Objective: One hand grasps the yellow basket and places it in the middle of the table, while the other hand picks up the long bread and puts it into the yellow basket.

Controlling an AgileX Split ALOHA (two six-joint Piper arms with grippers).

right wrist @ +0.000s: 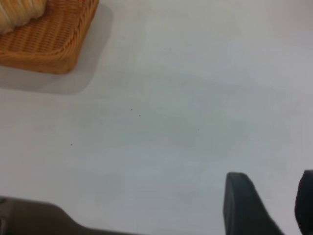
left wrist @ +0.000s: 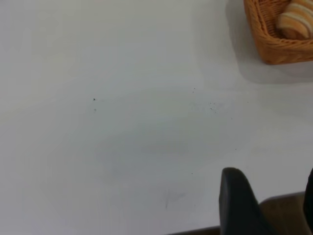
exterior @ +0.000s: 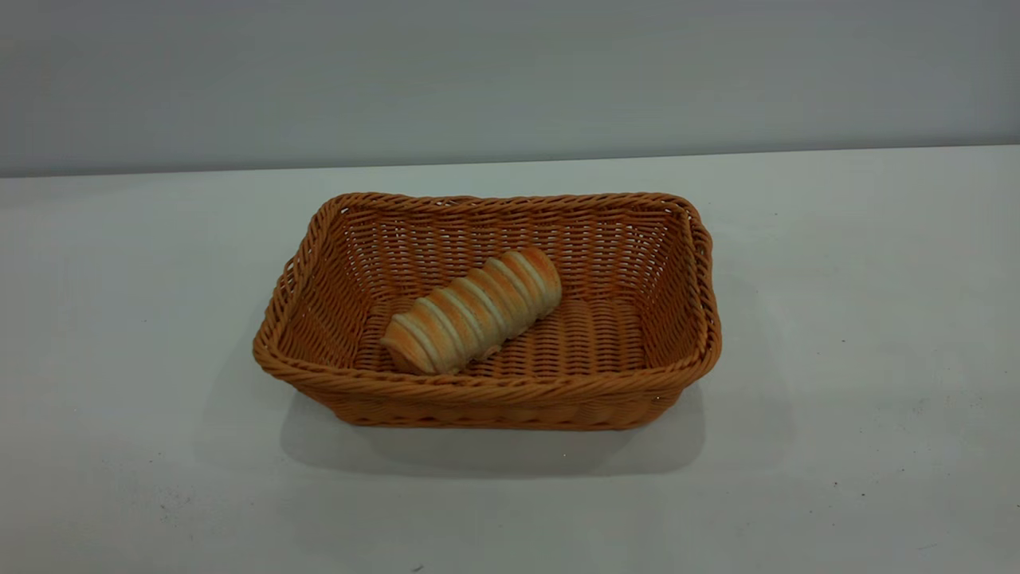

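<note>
The yellow basket (exterior: 486, 319) stands in the middle of the table (exterior: 837, 359). The long bread (exterior: 472, 311) lies inside it, slanted across the bottom. Neither arm shows in the exterior view. In the left wrist view the left gripper (left wrist: 269, 188) hangs open and empty over bare table near its edge, far from the basket corner (left wrist: 276, 36) with the bread (left wrist: 296, 19) in it. In the right wrist view the right gripper (right wrist: 270, 193) is partly open and empty over bare table, far from the basket (right wrist: 49, 39).
A grey wall (exterior: 510, 72) runs behind the table. A brown surface (left wrist: 283, 210) shows beyond the table edge under the left gripper. A dark edge (right wrist: 34, 218) shows in the right wrist view.
</note>
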